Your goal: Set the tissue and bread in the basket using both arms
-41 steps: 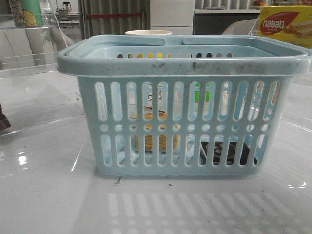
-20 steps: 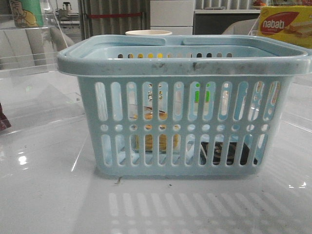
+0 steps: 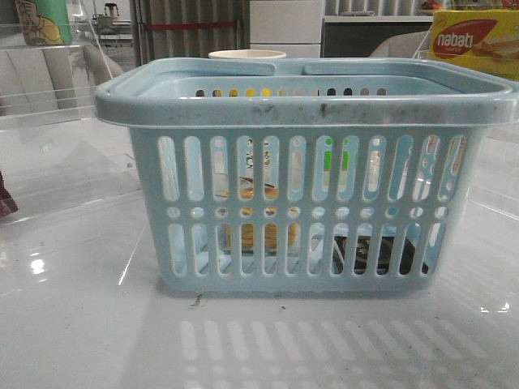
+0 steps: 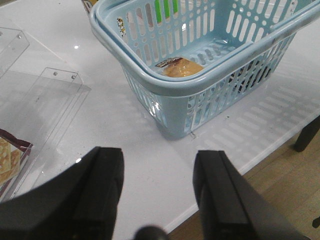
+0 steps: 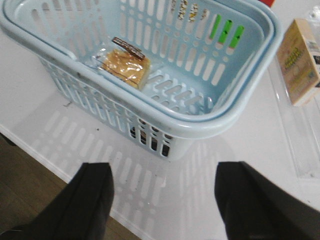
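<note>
The light blue basket stands on the white table; it also shows in the left wrist view and the right wrist view. The bread, golden-brown in clear wrap with a dark label strip, lies on the basket floor; it also shows in the left wrist view and through the slots. The dark tissue packet lies low inside, seen through the slots. My left gripper is open and empty above the table near the basket. My right gripper is open and empty, likewise clear of the basket.
A yellow-red nabati box stands at the back right. A pale box lies beside the basket. Clear acrylic stands and a cracker pack sit by the left arm. The table's front edge is close.
</note>
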Controlling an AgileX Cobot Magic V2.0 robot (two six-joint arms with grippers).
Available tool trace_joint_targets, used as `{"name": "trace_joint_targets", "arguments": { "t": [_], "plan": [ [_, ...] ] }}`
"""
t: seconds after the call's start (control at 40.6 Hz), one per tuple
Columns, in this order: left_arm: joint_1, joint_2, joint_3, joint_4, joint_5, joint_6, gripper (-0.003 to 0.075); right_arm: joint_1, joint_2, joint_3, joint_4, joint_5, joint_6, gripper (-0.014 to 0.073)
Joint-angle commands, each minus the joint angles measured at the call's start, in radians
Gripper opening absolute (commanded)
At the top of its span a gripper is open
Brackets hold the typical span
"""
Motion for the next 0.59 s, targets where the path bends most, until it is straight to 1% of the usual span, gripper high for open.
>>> {"name": "trace_joint_targets", "arguments": {
  "t": [0.0, 0.123, 0.296, 0.345, 0.394, 0.567],
  "plan": [
    [-0.004, 0.001, -0.025, 0.004, -0.081, -0.011, 0.0382, -0.018, 0.004, -0.028, -0.078, -0.035, 0.076, 0.0542],
    [-0.004, 0.001, -0.025, 0.004, -0.081, -0.011, 0.0382, -0.029, 0.004, -0.028, -0.143, 0.006, 0.127, 0.0542],
    [-0.004, 0.001, -0.025, 0.004, -0.083, -0.011, 0.0382, -0.029, 0.004, -0.028, -0.145, 0.023, 0.137, 0.0537],
    [-0.004, 0.001, -0.025, 0.004, -0.083, -0.011, 0.0382, -0.029, 0.004, -0.028, -0.145, 0.023, 0.16, 0.0506],
    [-0.004, 0.001, -0.025, 0.004, -0.083, -0.011, 0.0382, -0.029, 0.004, -0.028, -0.145, 0.025, 0.178, 0.0454],
    [-0.004, 0.001, -0.025, 0.004, -0.083, -0.011, 0.0382, -0.029, 0.004, -0.028, -0.145, 0.038, 0.178, 0.021]
  ]
}}
